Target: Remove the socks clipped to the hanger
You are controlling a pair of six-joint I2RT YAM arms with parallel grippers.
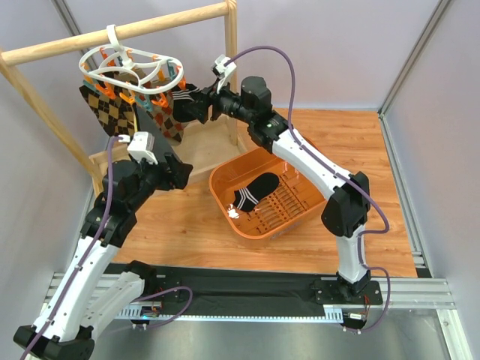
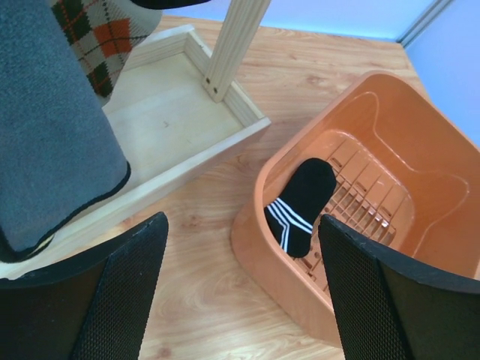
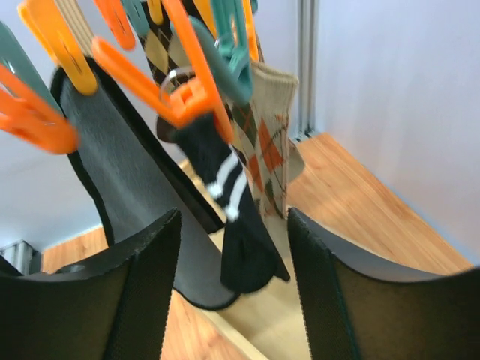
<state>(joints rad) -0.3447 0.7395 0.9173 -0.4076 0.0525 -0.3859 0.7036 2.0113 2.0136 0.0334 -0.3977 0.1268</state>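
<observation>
From high behind looking down, left wrist close above orange slatted plastic basket (image 2: pixel 420 142), shared overhead, right wrist close on clipped black white-striped sock (image 3: pixel 241 244)

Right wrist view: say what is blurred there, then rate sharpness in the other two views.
Right wrist: the orange clips are smeared and the striped sock is soft. Left wrist: the orange basket and black sock are crisp. Top external: evenly lit, sharp throughout, small glare spots on the basket.

Left claw (image 2: pixel 240 247) low, jaws wide; right claw (image 3: pixel 234 232) raised, extended, jaws apart.
</observation>
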